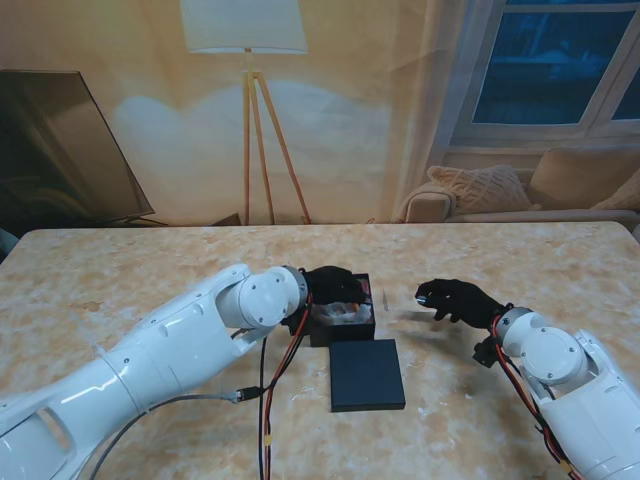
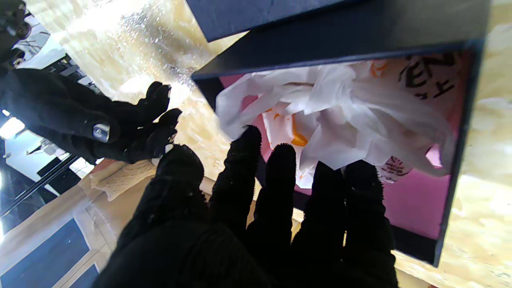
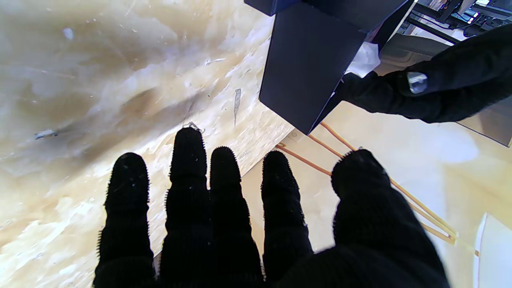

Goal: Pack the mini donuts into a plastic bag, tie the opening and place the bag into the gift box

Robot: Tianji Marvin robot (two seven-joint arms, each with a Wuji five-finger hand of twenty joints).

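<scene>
Black brush-style characters are showing on the plastic bag [image 2: 420,208] inside the gift box [image 2: 460,160], but they are not readable.

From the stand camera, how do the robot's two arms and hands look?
Both arms are glossy white shells with rounded joints: left arm, right arm. Red and orange cables run along each wrist, and a grey cable hangs under the left arm. The left hand and right hand are five-fingered, covered in black knit gloves.
</scene>
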